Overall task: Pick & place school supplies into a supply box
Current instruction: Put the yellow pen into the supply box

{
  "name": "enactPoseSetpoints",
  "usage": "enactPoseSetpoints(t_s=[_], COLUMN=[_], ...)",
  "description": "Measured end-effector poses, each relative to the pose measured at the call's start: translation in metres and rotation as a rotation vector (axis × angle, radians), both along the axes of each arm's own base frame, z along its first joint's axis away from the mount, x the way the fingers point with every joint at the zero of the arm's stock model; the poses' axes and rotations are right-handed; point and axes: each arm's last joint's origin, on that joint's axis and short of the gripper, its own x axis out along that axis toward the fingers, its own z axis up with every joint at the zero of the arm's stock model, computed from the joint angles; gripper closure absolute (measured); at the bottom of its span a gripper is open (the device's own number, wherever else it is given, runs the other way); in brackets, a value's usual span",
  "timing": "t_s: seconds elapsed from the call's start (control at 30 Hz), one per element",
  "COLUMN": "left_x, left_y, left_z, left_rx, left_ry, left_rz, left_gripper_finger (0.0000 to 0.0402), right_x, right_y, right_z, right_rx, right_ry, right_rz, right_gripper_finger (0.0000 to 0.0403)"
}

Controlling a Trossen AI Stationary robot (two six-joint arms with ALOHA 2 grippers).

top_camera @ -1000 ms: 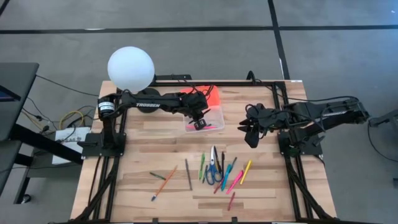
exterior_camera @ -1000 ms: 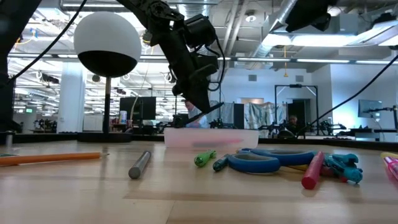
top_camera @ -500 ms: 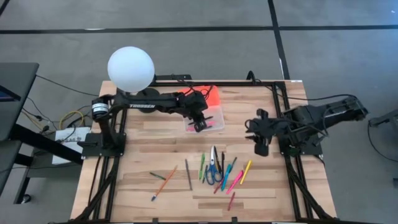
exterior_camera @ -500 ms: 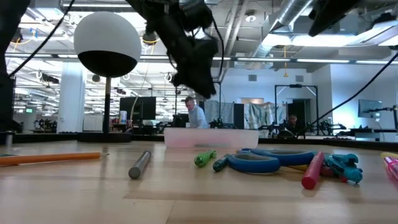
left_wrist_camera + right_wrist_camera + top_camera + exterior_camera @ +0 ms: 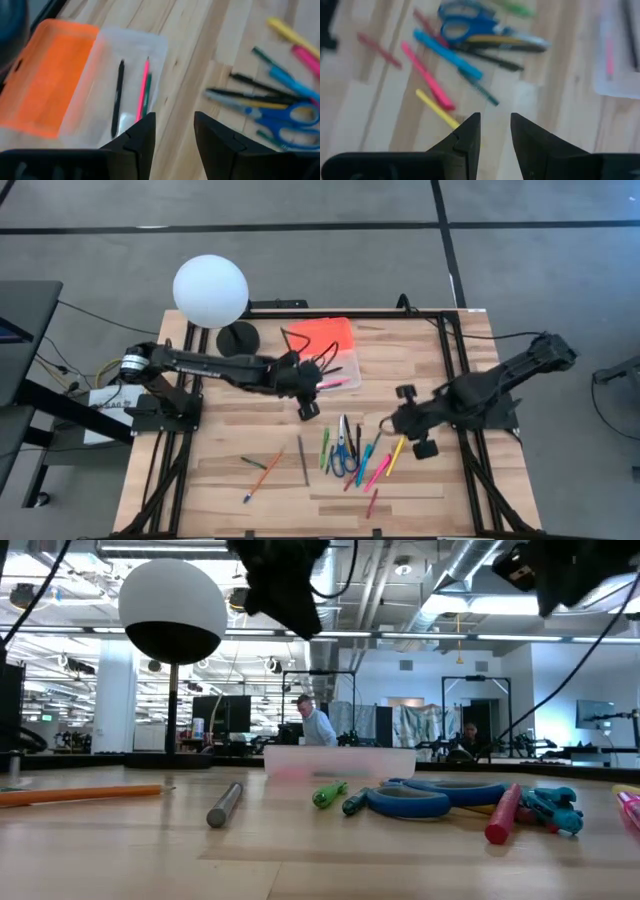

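**Ana:** High view first. What is different from a second ago?

**Ben:** The left gripper point(image 5: 307, 409) has left the box point(image 5: 335, 372). It was over the clear tray then; now it sits off the tray's seven o'clock corner, above bare table point(image 5: 220, 450). The right gripper point(image 5: 412, 435) has swung down from three o'clock of the box to the pile of supplies, beside the yellow pencil point(image 5: 396, 456).

**Ana:** And the box itself?

**Ben:** At twelve o'clock on the table, orange lid point(image 5: 322, 338) folded back. The scissors point(image 5: 342, 456) and most pens lie at six o'clock, not yet placed.

**Ana:** Low view?

**Ben:** The left arm has risen clear of the tray point(image 5: 340, 760), so the tray stands unobstructed. Nothing hangs from that arm now, where a thin stick showed a second ago.

**Ana:** Left wrist view?

**Ben:** Its fingers point(image 5: 145, 135) stand apart with nothing between them. Inside the tray lie a black pen point(image 5: 118, 95), a pink pencil point(image 5: 144, 87) and a green one point(image 5: 146, 102). So one drop looks finished.

**Ana:** Right wrist view?

**Ben:** Those fingers point(image 5: 470, 130) are parted too, empty, hanging over the yellow pencil point(image 5: 437, 110), with the pink pen point(image 5: 427, 75) and blue pen point(image 5: 449, 54) just past it.

**Ana:** Meaning?

**Ben:** I judge the turn passes to the right arm, with the yellow pencil its likely pick.
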Motion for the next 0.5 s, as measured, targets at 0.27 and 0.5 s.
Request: enactPoseSetpoints(t_s=[0.27,0.5], left_x=[-0.021,-0.031], left_y=[-0.032,-0.045], left_z=[-0.006,-0.009], left_rx=[0.09,0.133], left_ry=[0.111,0.152], left_rz=[0.108,0.139], left_gripper_finger=[0.0271,0.0271], right_x=[0.017,0.017], right_y=[0.027,0.023], right_z=[-0.04,-0.07], right_rx=[-0.104,0.041], right_ry=[0.161,0.124], right_rz=[0.176,0.135], right_gripper_finger=[0.0302,0.0302])
